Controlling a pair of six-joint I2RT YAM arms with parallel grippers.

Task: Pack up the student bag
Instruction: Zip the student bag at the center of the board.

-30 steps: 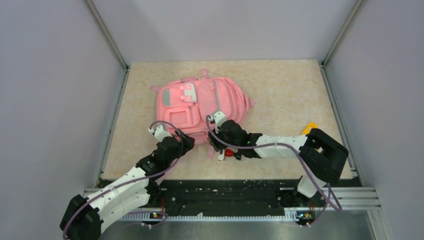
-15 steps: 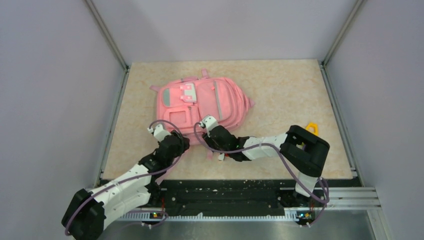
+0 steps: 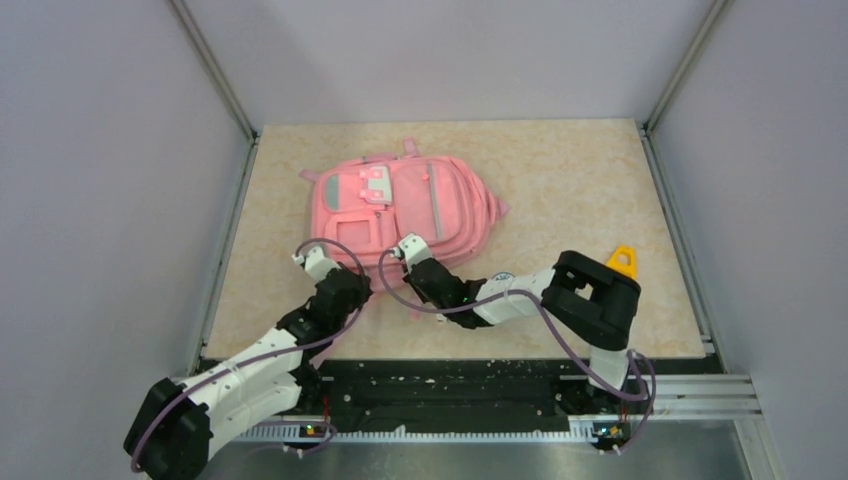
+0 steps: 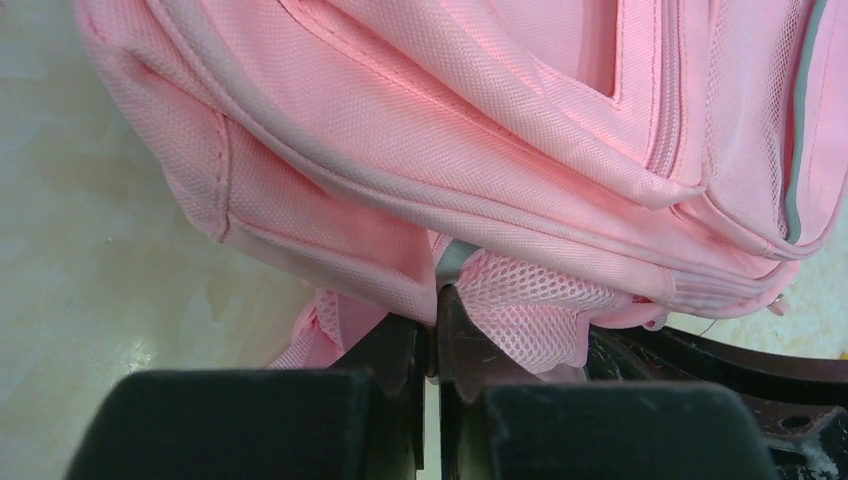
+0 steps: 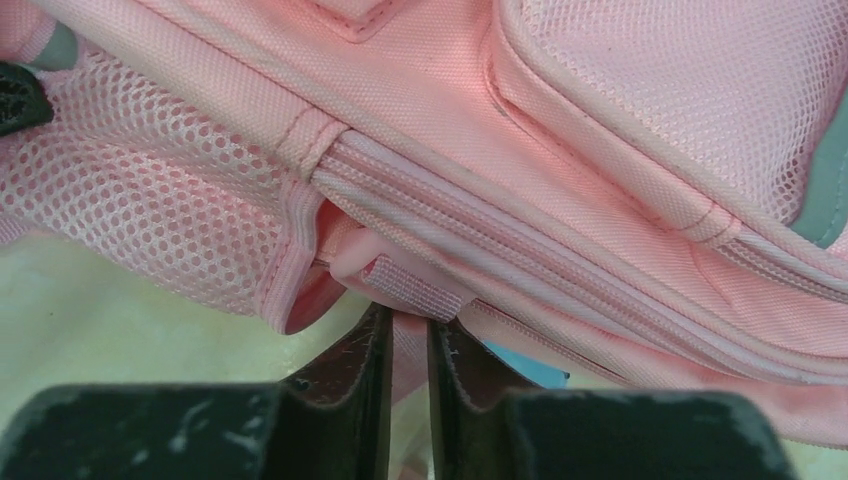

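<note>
From above, both wrists cover the near edge of the backpack (image 3: 400, 205), and a yellow thing (image 3: 622, 262) is in view just beyond the right arm. The pink backpack lies flat on the table (image 3: 560, 180), pockets up. The left gripper (image 4: 432, 312) seems clenched on its mesh strap (image 4: 520, 310); the right gripper (image 5: 408, 325) pinches a pink webbing tab (image 5: 415, 290).

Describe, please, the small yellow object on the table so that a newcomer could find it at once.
Start at the big pink student bag lying on the beige table, then look toward the table's right edge. There, just beyond the right arm's black joint, sits the small yellow object, the only yellow thing in view.
</note>
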